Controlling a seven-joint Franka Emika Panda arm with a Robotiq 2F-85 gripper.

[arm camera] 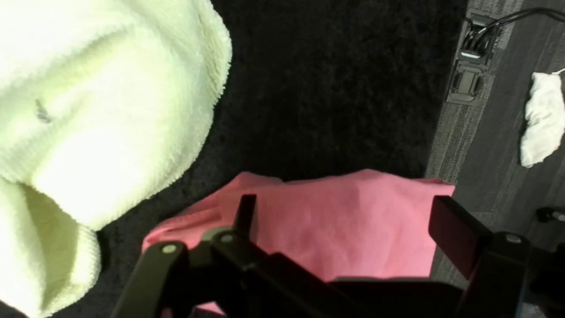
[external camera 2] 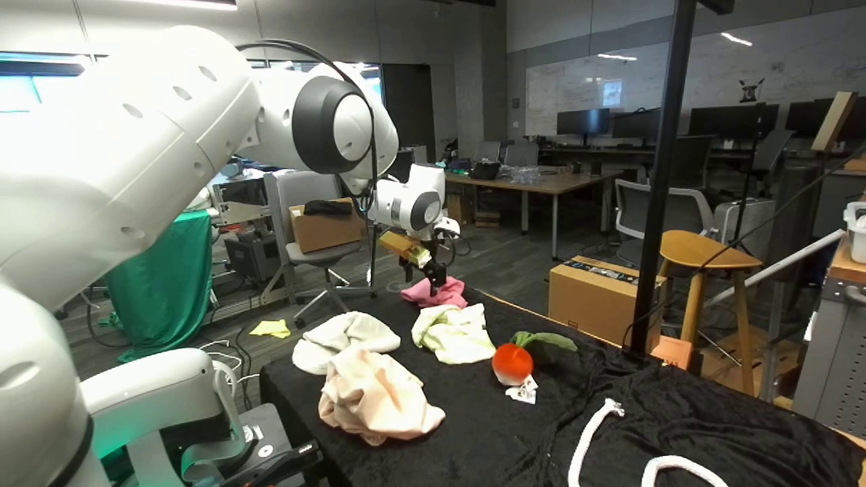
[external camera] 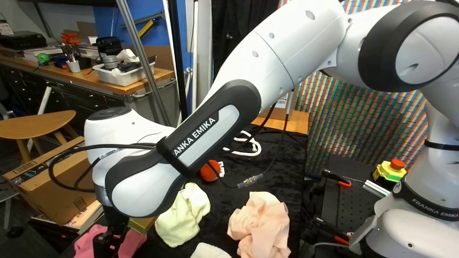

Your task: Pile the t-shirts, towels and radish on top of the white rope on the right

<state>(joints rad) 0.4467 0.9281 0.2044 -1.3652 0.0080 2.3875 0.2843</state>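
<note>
Pink cloth (arm camera: 326,227) lies under the tool (arm camera: 345,216), jaws spread wide; pale-yellow cloth (arm camera: 110,123) (rumpled, fluffy) sits near the tool, while the radish (external camera 2: 512,363) rests farther off and the white rope (external camera 2: 586,439) beyond that.

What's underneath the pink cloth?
The black table cover borders the pink cloth in the wrist view and probably runs beneath it. Whatever lies directly under is hidden by the cloth itself.

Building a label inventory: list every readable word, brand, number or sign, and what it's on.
"ANKA EMIKA" on the forearm label; start hidden.
"FRANKA EMIKA" on the base band.
Tape on the cardboard box: too small to read.
Tag at the radish: too blurred.
White paper label: too small.
</note>
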